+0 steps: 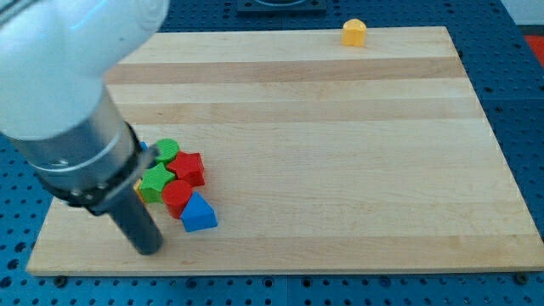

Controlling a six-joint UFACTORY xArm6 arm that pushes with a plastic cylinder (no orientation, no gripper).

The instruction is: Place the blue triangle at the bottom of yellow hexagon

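Blue triangle (199, 213) sits at view's lower left, touching red cylinder (177, 195); yellow hexagon (354, 32) close by at left, mostly hidden behind our arm. Our tip (149, 247), bare rod holding nothing, sits just left of triangle, so we judge it must go round to push left.

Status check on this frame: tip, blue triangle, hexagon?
My tip left of blue triangle, apart. Yellow hexagon close by at left, mostly hidden behind my arm. Red blocks crowd triangle.
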